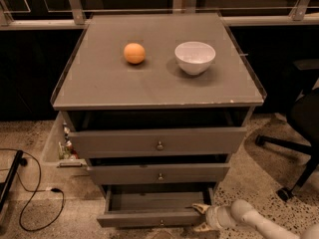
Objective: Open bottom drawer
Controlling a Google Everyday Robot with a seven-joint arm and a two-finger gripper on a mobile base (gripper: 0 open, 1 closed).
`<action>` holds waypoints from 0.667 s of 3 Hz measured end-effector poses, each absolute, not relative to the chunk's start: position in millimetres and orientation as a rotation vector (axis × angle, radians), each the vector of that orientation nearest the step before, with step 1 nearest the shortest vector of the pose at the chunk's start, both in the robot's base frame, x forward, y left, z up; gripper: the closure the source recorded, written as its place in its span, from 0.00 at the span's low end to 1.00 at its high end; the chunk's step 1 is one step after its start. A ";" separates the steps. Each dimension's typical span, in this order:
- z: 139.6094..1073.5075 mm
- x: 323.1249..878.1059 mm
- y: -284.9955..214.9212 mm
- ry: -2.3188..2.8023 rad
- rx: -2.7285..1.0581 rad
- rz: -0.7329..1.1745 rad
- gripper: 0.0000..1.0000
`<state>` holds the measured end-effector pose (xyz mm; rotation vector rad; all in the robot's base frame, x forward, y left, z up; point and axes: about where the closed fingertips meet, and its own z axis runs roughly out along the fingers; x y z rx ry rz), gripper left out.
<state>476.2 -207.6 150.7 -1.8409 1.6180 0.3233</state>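
Observation:
The bottom drawer of the grey cabinet is pulled out, showing its plain grey tray inside. Its small knob sits at the centre of the front, near the lower frame edge. My gripper is at the drawer's right front corner, with one fingertip above the front edge and one lower beside it. My white arm comes in from the lower right.
The middle drawer and top drawer are slightly out. An orange and a white bowl sit on the cabinet top. An office chair stands at right, a cable lies on the floor at left.

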 end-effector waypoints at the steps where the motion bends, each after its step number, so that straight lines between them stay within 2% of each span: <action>1: 147.4 448.1 -213.1 1.589 -1.854 0.344 0.14; 2: 150.7 448.2 -213.1 1.589 -1.854 0.344 0.38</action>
